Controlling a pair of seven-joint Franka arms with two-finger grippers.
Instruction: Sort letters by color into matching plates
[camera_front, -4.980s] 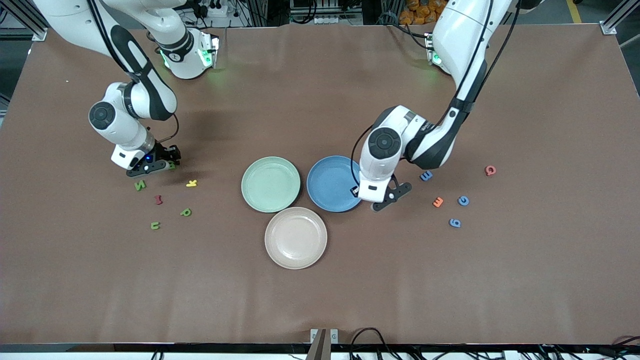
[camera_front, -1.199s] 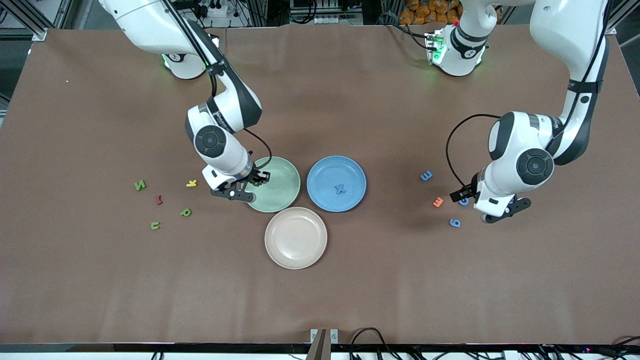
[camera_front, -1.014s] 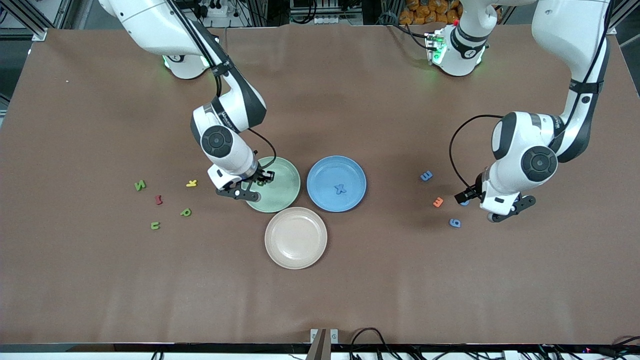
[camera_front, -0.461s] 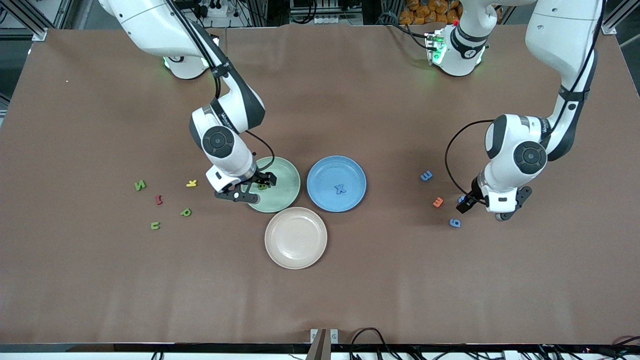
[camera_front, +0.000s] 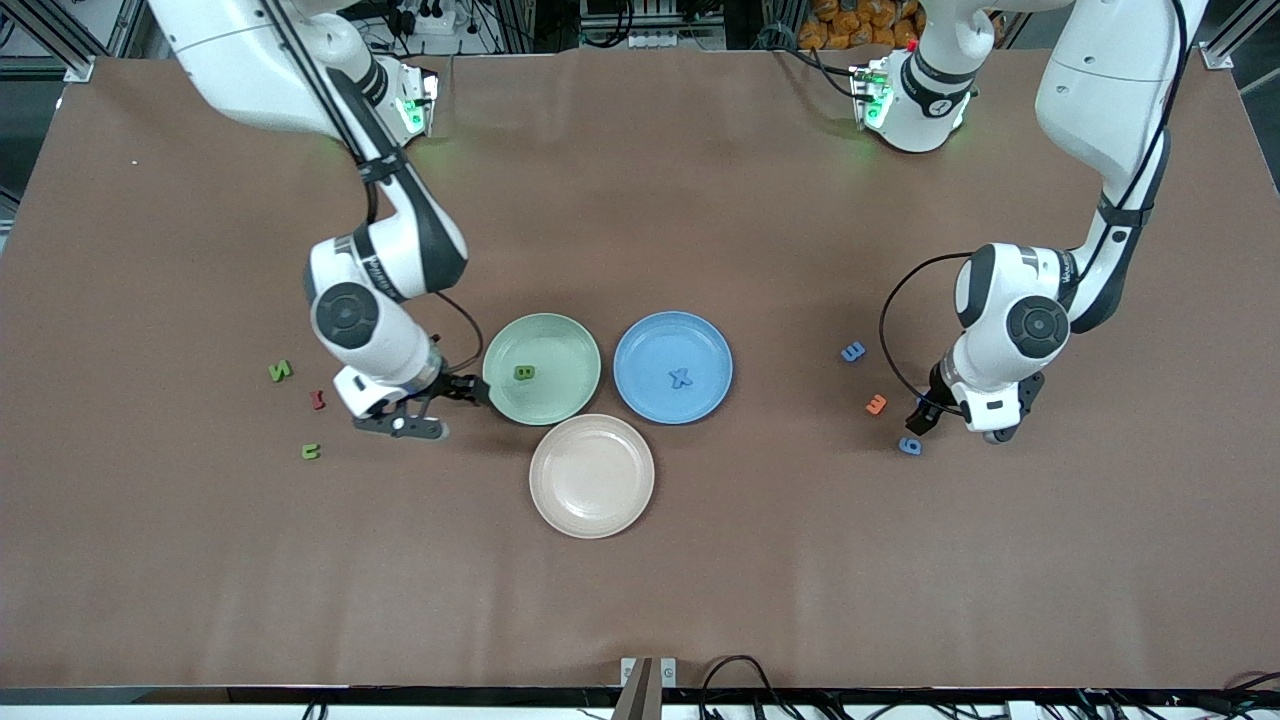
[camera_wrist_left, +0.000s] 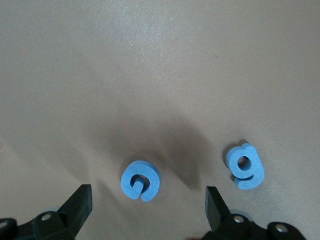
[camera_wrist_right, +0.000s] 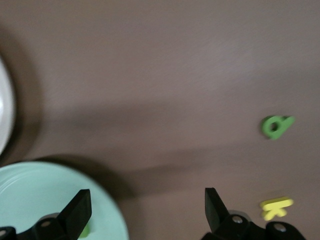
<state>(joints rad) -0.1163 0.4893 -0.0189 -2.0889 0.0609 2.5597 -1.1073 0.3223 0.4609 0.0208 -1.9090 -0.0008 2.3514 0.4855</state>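
So here's where my sorting stands. The mint green plate (camera_front: 541, 368) has one dark green letter (camera_front: 523, 373) lying flat in it, a tiny foam piece way smaller than the plate. The blue plate (camera_front: 673, 367) sits just beside it toward my left arm's end and holds a blue X (camera_front: 680, 378). The beige-pink plate (camera_front: 591, 476) is nearer the front camera, touching or almost touching both.

My right gripper (camera_front: 462, 390) is over bare table just beside the green plate's rim, fingers spread wide with nothing in them. A second ago it was over the plate, letting go of that green letter; now the letter's dropped and the arm has pulled back toward its own end. Its wrist camera catches a green piece (camera_wrist_right: 276, 125) and a yellow K (camera_wrist_right: 275, 207) on the table.

My left gripper (camera_front: 925, 411) is low over the blue pieces, fingers apart, with a blue curled piece (camera_wrist_left: 141, 180) between them and a blue 9-shaped piece (camera_wrist_left: 244, 165) just outside one finger. It has crept over since a second ago. A blue piece (camera_front: 852, 351) and an orange piece (camera_front: 876, 404) lie near.
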